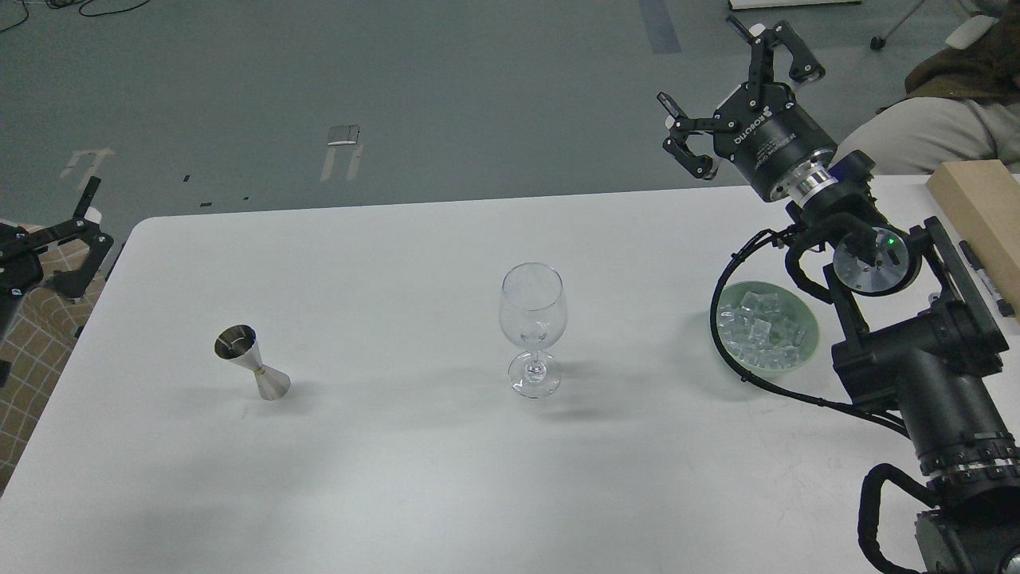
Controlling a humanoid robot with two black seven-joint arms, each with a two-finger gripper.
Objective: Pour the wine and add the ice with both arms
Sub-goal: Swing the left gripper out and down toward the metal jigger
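A clear stemmed wine glass (534,319) stands upright at the middle of the white table (414,478). A steel jigger (252,363) stands to its left. The ice (757,323), a heap of clear cubes, lies in a pale green bowl (810,348) at the right. My right gripper (705,64) is open and empty, raised beyond the table's far edge, above and behind the bowl. My left gripper (48,243) is mostly cut off at the left edge, beside the table; the finger that shows is spread wide and holds nothing.
A wooden block (984,207) and a black pen (984,279) lie at the table's right edge. A seated person (932,127) is behind the right corner. My right arm's elbow (916,359) stands just right of the bowl.
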